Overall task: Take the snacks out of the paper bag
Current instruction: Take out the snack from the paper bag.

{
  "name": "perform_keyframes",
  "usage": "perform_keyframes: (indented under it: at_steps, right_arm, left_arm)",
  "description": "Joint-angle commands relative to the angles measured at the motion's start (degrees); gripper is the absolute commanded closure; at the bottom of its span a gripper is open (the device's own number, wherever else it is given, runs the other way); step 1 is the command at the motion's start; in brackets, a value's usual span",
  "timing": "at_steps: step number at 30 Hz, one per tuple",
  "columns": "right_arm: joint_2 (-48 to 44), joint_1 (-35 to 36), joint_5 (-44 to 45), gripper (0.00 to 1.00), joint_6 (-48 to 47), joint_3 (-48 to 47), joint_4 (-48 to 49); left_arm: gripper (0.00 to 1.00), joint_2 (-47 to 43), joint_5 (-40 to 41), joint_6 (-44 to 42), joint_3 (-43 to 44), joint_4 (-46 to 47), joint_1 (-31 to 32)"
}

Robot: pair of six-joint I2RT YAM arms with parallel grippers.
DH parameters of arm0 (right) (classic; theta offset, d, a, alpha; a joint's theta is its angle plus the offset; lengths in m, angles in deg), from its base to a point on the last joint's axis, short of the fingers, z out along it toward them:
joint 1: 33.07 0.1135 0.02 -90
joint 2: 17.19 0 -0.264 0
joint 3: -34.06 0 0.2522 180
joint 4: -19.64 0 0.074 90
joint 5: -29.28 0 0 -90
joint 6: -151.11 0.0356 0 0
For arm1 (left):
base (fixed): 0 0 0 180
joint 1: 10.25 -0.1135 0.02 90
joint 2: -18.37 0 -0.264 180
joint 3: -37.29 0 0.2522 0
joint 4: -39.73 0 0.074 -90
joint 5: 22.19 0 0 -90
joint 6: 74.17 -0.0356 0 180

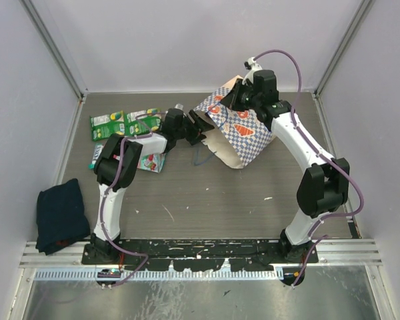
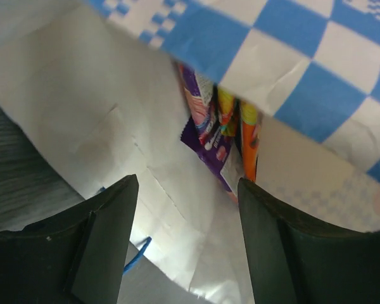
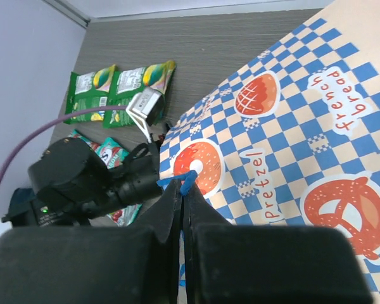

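The left hand (image 2: 187,190) was held with its fingers (image 2: 107,221) spread apart and nothing between them, just inside the mouth of the paper bag (image 2: 291,69), over the bag's cream inner wall. Deeper in the bag, beyond that hand, a purple packet (image 2: 206,133) and an orange packet (image 2: 249,145) were stood on edge, pressed together under the sagging checkered side; whether further snacks lay behind them could not be told. A loop of blue cord (image 2: 136,253) was seen at the bag's mouth, below the left hand. The right hand (image 3: 182,196) was closed tight at the bag's upper rim, with a blue cord handle (image 3: 187,180) pinched at its fingertips, so that the bag was held tipped with its mouth turned toward the left arm. Out on the tabletop (image 1: 207,200), well to the left of the bag, two green packets (image 1: 107,125) (image 1: 143,121) were laid side by side, and a teal packet (image 1: 150,160) was lying nearer than them, partly covered by the left arm. Farthest from the bag, at the near left of the tabletop, a dark blue cloth (image 1: 62,213) was bundled.
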Motion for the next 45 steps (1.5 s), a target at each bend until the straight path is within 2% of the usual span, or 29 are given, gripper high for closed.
perform_keyframes:
  at_steps: [1, 6, 13, 20, 27, 30, 35, 39, 45]
  right_arm:
    - [0.41, 0.03, -2.48, 1.00, 5.11, -2.63, 6.52]
    - [0.25, 2.46, 0.50, 1.00, 7.62, -1.32, 8.46]
    - [-0.75, 5.38, 2.22, 1.00, 11.47, 0.36, 12.04]
    - [-0.77, 9.84, 3.13, 1.00, 13.33, -0.39, 14.25]
    - [0.42, 13.95, 3.72, 0.99, 14.75, -2.27, 15.21]
    - [0.64, 14.99, 3.84, 1.00, 14.75, -3.12, 15.01]
    - [-0.17, 15.17, 5.34, 1.00, 13.62, -3.22, 14.57]
    - [-1.05, 15.09, 6.31, 1.00, 11.99, -3.10, 13.63]
    - [-2.09, 12.62, 7.43, 1.00, 11.41, -0.76, 13.56]
  left_arm:
    - [0.33, 0.19, 8.17, 3.68, 4.31, 1.18, 1.74]
    - [0.33, 3.93, 13.32, 12.20, 3.65, 6.70, 2.43]
    - [0.37, 8.73, 20.93, 17.04, 6.60, 8.24, 4.33]
    - [0.39, 12.83, 26.25, 17.82, 10.89, 9.17, 6.26]
    - [0.45, 17.60, 26.96, 19.03, 16.51, 8.54, 6.44]
    - [0.51, 18.96, 27.66, 19.14, 17.99, 8.55, 6.44]
    - [0.68, 20.65, 27.95, 19.06, 20.09, 9.25, 6.22]
    - [0.78, 21.39, 27.54, 16.09, 21.94, 9.57, 5.69]
    - [1.00, 20.53, 23.66, 11.69, 22.81, 11.12, 4.16]
